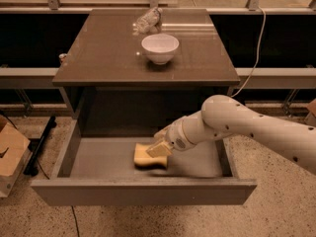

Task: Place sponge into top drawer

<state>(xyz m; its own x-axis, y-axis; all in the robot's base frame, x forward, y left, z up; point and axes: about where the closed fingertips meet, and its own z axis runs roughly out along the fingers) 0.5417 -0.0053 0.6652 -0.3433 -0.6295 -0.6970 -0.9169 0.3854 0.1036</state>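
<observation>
The yellow sponge [145, 157] lies flat on the grey inner floor of the top drawer [98, 157], near the middle and towards the front panel. The drawer is pulled fully out from under the brown-topped cabinet [108, 53]. My gripper [160, 141] reaches into the drawer from the right on the white arm [247, 125]. It sits just above and right of the sponge, open, with its lower pale finger [159, 149] over the sponge's right edge. The sponge is not between the fingers.
A white bowl [160, 48] stands on the cabinet top, with a crumpled clear plastic bottle [148, 20] behind it. A cardboard box [10, 154] sits on the floor at the left. A cable [254, 53] hangs at the right of the cabinet.
</observation>
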